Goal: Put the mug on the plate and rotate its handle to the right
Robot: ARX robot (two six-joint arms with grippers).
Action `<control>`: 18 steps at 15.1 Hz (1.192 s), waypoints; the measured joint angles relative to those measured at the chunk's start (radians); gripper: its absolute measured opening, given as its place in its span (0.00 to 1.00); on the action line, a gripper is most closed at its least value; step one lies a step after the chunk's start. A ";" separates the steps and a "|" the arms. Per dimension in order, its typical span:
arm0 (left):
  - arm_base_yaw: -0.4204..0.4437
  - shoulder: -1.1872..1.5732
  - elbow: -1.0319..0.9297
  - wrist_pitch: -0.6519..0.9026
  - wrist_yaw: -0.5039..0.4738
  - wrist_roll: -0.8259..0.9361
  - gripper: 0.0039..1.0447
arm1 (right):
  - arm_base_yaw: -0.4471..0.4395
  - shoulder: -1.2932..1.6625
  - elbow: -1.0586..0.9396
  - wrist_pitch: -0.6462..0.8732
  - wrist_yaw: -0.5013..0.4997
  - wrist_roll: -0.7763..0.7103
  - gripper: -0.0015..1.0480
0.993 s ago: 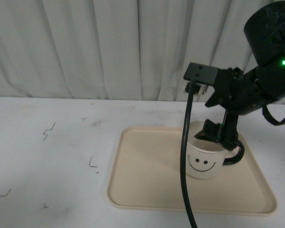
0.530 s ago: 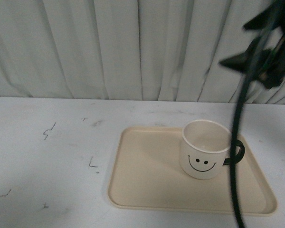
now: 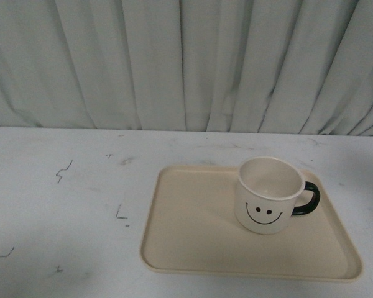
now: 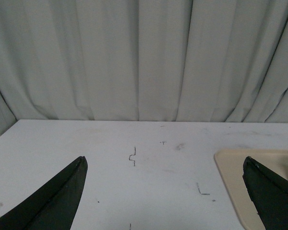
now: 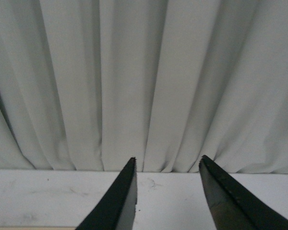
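Now the mug [image 3: 268, 195] stands upright on the plate [image 3: 193, 242], handle [image 3: 308, 200] rightward; both end effectors spread.

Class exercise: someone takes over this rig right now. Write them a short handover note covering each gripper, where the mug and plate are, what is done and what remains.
Left gripper: open, holding nothing, out of the front view.
Right gripper: open, holding nothing, facing the curtain, out of the front view.
Mug: upright on the plate, in its right rear part, smiley face toward the camera.
Handle: points right.
Done: mug placed, handle turned right.
Left: apparently nothing; just confirm the result.
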 joint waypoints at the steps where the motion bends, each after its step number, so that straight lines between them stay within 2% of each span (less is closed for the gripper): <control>1: 0.000 0.000 0.000 -0.001 0.003 0.000 0.94 | -0.007 -0.066 -0.052 0.031 0.000 0.026 0.33; 3: 0.000 0.000 0.000 0.000 0.002 0.000 0.94 | -0.006 -0.147 -0.183 0.054 -0.018 0.053 0.09; 4: 0.000 0.000 0.000 -0.001 0.002 0.000 0.94 | -0.013 -0.171 -0.242 0.052 -0.031 0.058 0.02; 5: 0.000 0.000 0.000 -0.001 0.003 0.000 0.94 | -0.055 -0.211 -0.285 0.053 -0.074 0.058 0.02; 6: 0.000 0.000 0.000 0.000 0.002 0.000 0.94 | -0.084 -0.262 -0.315 0.057 -0.072 0.061 0.02; 14: 0.000 0.000 0.000 0.000 0.002 0.000 0.94 | -0.076 -0.595 -0.507 -0.092 -0.082 0.061 0.02; 16: 0.000 0.000 0.000 -0.001 0.003 0.000 0.94 | -0.076 -0.631 -0.553 -0.062 -0.082 0.061 0.02; 18: 0.000 0.000 0.000 -0.001 0.002 0.000 0.94 | -0.076 -0.716 -0.575 -0.150 -0.082 0.061 0.02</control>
